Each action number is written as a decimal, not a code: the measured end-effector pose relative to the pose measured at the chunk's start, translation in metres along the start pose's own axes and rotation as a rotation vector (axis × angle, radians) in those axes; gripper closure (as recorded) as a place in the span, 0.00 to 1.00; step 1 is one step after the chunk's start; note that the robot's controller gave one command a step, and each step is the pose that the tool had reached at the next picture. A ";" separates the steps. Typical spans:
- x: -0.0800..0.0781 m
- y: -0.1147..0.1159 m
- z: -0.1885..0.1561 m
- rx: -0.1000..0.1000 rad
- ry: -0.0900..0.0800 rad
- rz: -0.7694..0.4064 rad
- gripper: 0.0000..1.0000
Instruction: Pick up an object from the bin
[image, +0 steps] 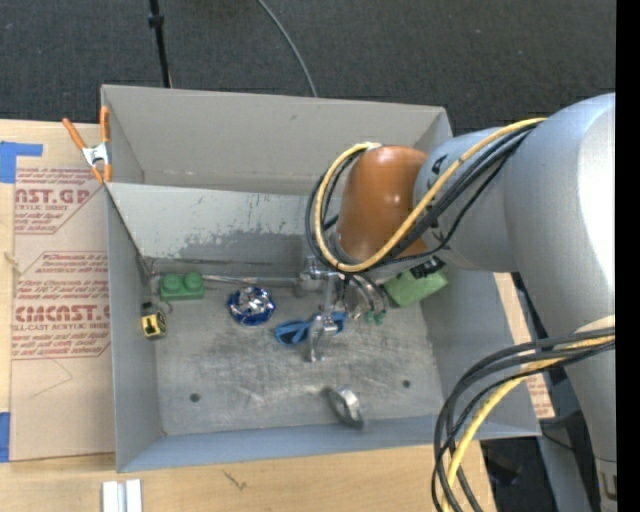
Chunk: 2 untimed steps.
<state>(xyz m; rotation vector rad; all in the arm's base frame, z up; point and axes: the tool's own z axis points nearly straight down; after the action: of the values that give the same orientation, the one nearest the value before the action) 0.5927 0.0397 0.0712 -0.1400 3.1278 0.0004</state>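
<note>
Steel-grey and set low over the bin floor, the gripper (322, 332) stands at the right end of a small blue plastic piece (292, 332) that lies flat near the middle of the bin (130, 300). Part of the blue seems to run in under the tool, but whether the gripper is spread, closed, or already pinching that piece cannot be told from this angle. Just left of the blue piece sits a round blue-and-silver thing (250, 304). Farther left, near the back wall, is a green block (182, 287), and a tiny yellow-and-black item (152, 323) lies by the left wall. A grey metal ring (346, 405) rests well apart near the front wall, and another green block (416, 285) peeks out under the arm's orange cover (380, 200). This looks like the grasping step, with the lift not yet done. The next move calls for a firm close on the blue piece, then a straight rise clear of the round thing beside it.
</note>
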 end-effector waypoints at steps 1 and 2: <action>-0.001 0.003 -0.030 -0.001 0.006 -0.123 0.00; 0.007 -0.010 -0.044 -0.001 0.008 -0.153 0.00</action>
<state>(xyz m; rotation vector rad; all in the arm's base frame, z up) 0.5866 0.0291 0.1152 -0.3796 3.1154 -0.0001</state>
